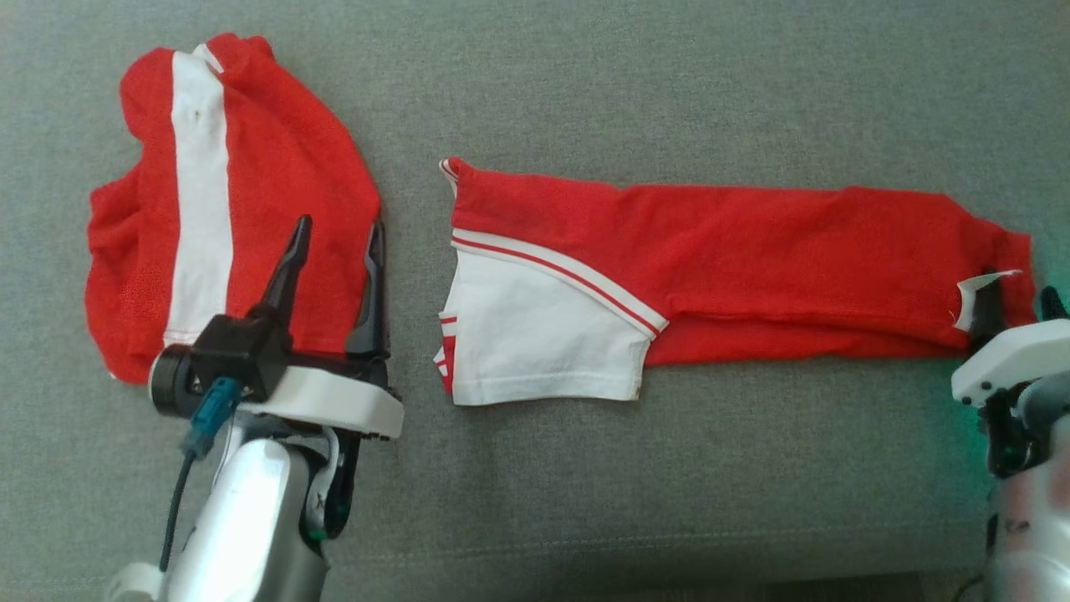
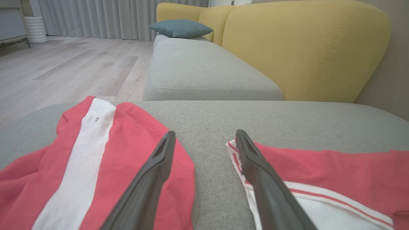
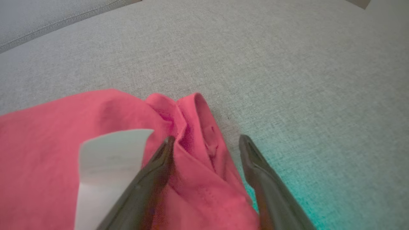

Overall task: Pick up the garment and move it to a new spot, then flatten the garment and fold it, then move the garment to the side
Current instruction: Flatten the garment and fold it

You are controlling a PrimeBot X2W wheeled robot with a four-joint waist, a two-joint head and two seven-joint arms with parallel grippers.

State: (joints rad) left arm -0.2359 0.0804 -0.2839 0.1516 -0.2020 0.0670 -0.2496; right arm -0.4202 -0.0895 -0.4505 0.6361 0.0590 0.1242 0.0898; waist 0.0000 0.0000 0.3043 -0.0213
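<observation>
The garment (image 1: 752, 242) lies leftward of the spread right end effector (image 3: 207, 139), which straddles its hem: pinch every layer before folding toward the spread left end effector (image 1: 340, 226) at the other end.

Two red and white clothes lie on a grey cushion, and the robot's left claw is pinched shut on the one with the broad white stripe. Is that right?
Not quite. The left gripper is open, its jaws apart with bare grey cushion between them, gripping nothing; the left wrist view shows it. The striped garment and the long garment do lie on that cushion.
</observation>
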